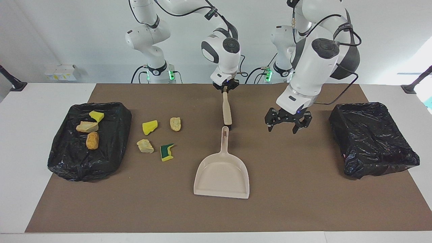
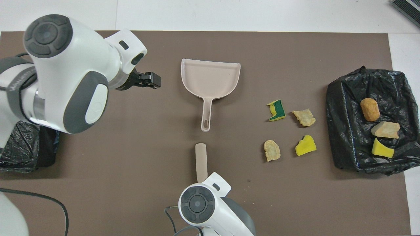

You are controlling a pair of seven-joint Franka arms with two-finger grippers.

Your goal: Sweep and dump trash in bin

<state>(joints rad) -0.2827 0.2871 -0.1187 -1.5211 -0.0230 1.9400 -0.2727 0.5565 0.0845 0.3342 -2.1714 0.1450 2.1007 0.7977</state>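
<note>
1. Two black bins: one (image 1: 371, 138) half hidden under the left arm in the overhead view, the other (image 1: 64, 158) holds three chunks (image 1: 92, 140).
2. Dustpan (image 1: 222, 175) lies mid-table.
3. Left gripper (image 1: 287, 127) hangs open over the mat.
4. Right gripper (image 1: 225, 88) clamps the brush (image 1: 226, 111); its bristles are hard to see.
5. Four chunks (image 1: 149, 127) lie on the mat beside the filled bin.

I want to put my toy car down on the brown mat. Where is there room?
The biggest bare patch lies between the dustpan and the empty black bin, though the left gripper hangs over its nearer part. The mat's edge farthest from the robots is bare too. It is crowded beside the other bin, where four chunks lie loose.
</note>
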